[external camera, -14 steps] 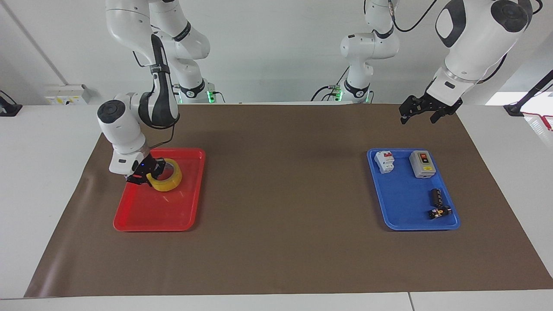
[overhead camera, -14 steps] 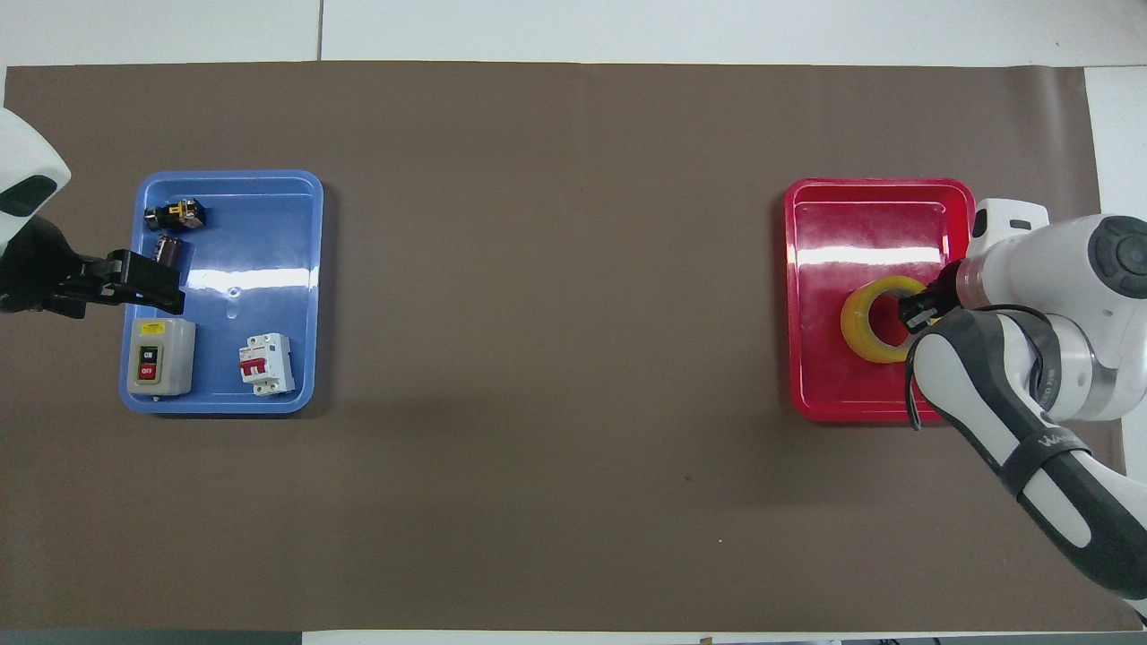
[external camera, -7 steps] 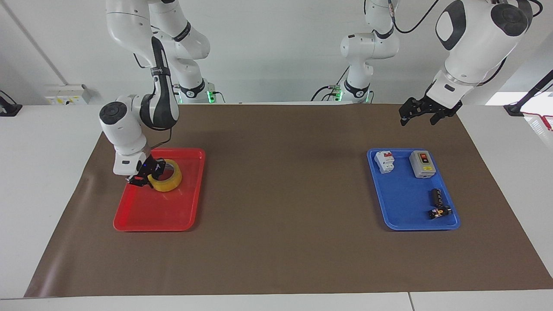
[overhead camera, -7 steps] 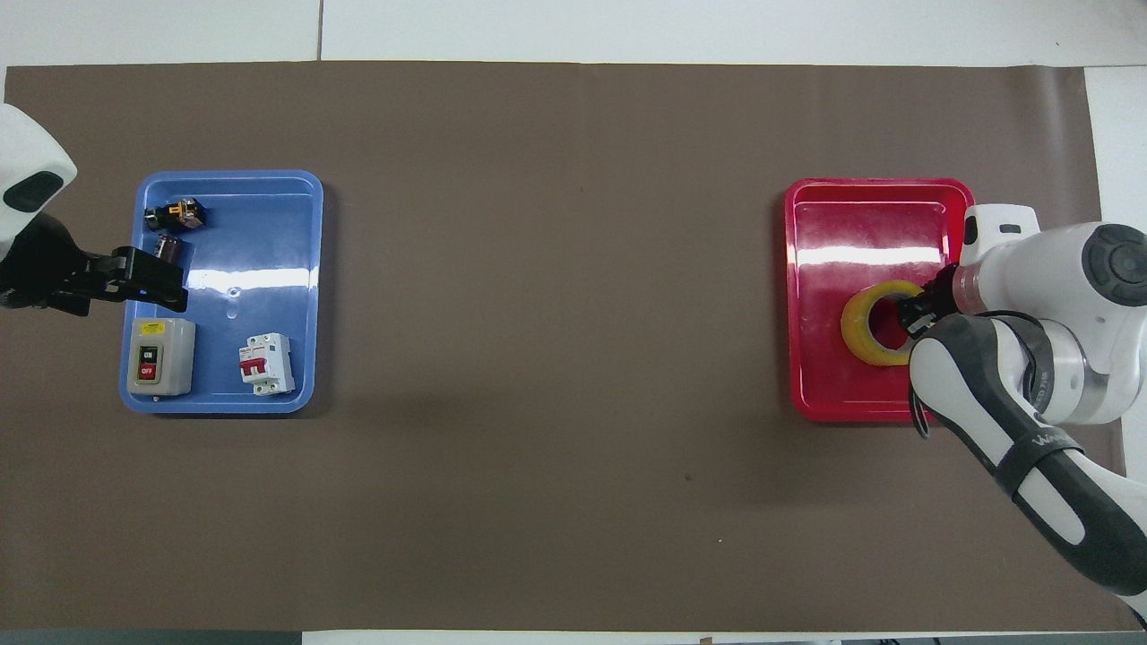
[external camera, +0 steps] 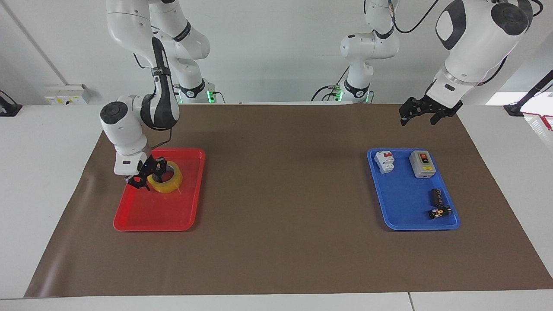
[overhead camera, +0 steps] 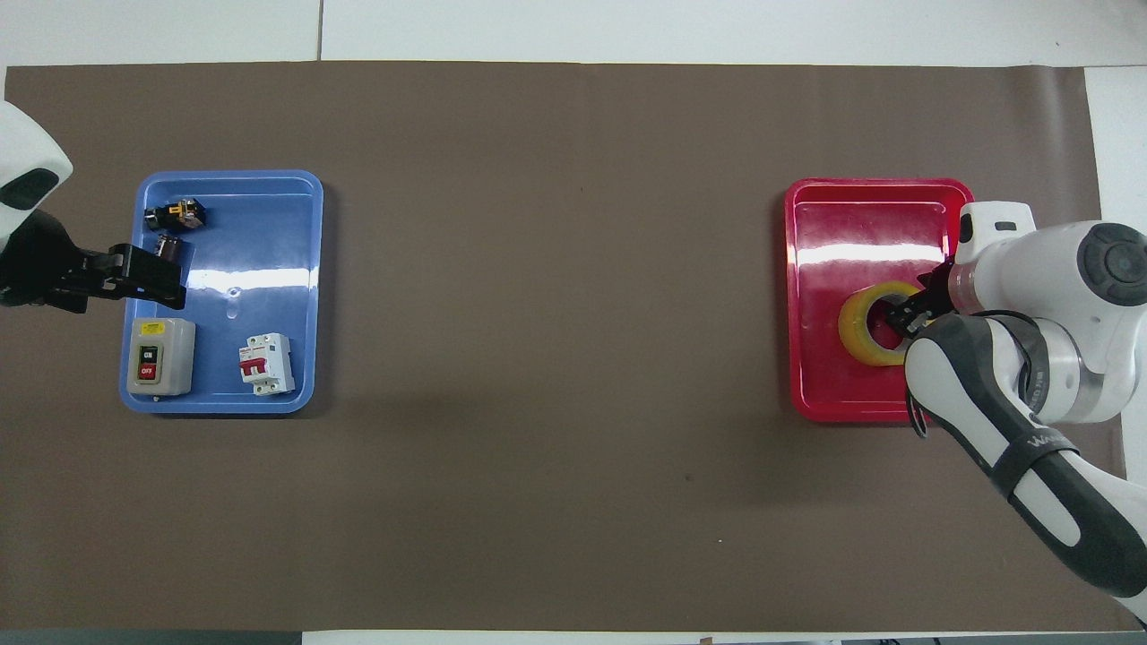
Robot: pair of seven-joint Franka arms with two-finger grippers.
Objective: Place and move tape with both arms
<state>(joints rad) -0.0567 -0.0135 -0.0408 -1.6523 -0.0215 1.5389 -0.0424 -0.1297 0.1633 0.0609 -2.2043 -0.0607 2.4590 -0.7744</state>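
Tape (external camera: 166, 182) lies flat in my red tray (external camera: 147, 216); right gripper (external camera: 149, 175) straddles its rim, fingers parted. Left gripper (external camera: 415, 113) hangs released by the blue tray (external camera: 399, 216).

Robotics lab bench: white table (external camera: 52, 181) under a brown mat (external camera: 281, 242), two large white arms with green-lit bases (external camera: 210, 96) along a bare white wall, cables trailing, red tray (external camera: 151, 216) and blue tray (external camera: 402, 216) of electrical parts.
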